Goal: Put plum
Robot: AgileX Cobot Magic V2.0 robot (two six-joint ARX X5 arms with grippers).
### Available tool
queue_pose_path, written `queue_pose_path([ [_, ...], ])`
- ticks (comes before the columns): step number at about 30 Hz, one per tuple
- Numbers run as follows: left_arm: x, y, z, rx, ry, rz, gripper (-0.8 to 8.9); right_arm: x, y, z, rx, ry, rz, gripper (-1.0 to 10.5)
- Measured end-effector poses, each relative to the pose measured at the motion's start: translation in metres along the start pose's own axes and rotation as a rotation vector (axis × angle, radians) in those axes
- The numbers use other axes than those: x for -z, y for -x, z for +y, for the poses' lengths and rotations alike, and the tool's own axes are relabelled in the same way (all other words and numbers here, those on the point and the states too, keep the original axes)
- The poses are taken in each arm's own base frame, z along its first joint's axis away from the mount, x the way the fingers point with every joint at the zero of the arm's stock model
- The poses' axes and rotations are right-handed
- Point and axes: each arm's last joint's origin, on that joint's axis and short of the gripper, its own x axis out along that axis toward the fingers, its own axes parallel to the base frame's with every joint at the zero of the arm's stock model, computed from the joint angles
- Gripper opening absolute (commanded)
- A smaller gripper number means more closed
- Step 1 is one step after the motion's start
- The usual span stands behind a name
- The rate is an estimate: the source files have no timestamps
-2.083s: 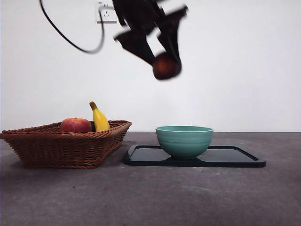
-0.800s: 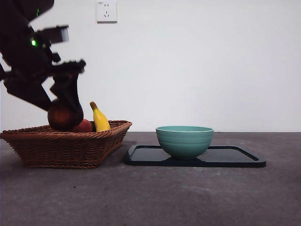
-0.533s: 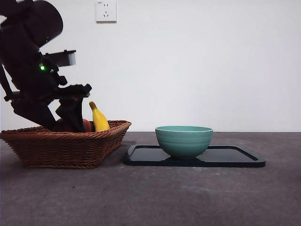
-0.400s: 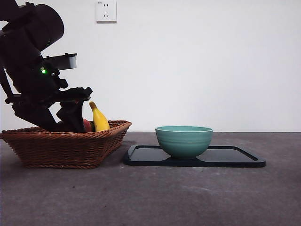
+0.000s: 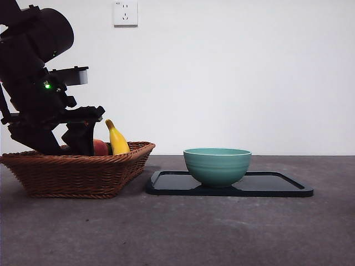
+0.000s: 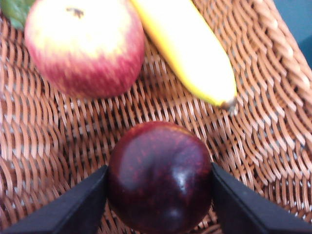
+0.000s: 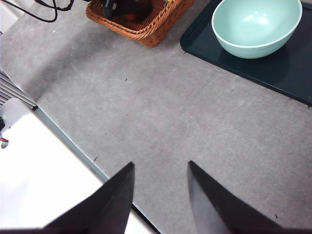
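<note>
left gripper [image 6: 160,195]: down inside the wicker basket [image 5: 77,172] at the scene's left; jaws opening around the plum [image 6: 160,176], one black jaw on each side.
plum: dark maroon, glossy, between the opening jaws over the woven basket floor; can't tell if it rests on the weave or hangs just above. In the front view it's hidden behind the arm and the basket rim.
apple [image 6: 84,45]: red-yellow, in the basket beyond the plum, apart from it; only a red sliver shows in the front view [image 5: 100,147].
banana [image 6: 187,53]: yellow, lying next to the apple, its tip near the plum but not touching; in the front view [image 5: 116,139] it sticks up above the rim.
right gripper [image 7: 160,195]: waiting high over bare grey table [image 7: 161,112], jaws apart, holding nothing.
bowl [image 5: 217,165]: teal, on the black tray [image 5: 277,185] to the right of the basket; nothing visible in it in the right wrist view.
step (judged): plum at the drop spot, release has begun.
risk 1: if the plum is not yet seated, opening lets it drop and roll on the uneven weave into the banana tip or apple.
risk 2: glossy skin may cling to one jaw, so a fast lift could drag it sideways.
risk 3: jaws spreading wide may catch the weave, or the banana tip on that side.
risk 4: pressing lower could bruise the fruit or shove the light basket.
</note>
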Motion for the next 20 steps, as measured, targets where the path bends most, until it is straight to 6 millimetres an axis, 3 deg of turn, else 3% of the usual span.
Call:
queue_pose_path([
  [7, 0.000, 0.000, 0.000, 0.000, -0.002, 0.000, 4.14, 0.000, 0.000, 0.000, 0.000, 0.000, 0.000, 1.7],
  [14, 0.000, 0.002, 0.000, 0.000, -0.002, -0.002, 4.14, 0.000, 0.000, 0.000, 0.000, 0.000, 0.000, 1.7],
  [20, -0.010, 0.026, 0.000, -0.001, -0.002, -0.085, 4.09, 0.000, 0.000, 0.000, 0.000, 0.000, 0.000, 1.7],
])
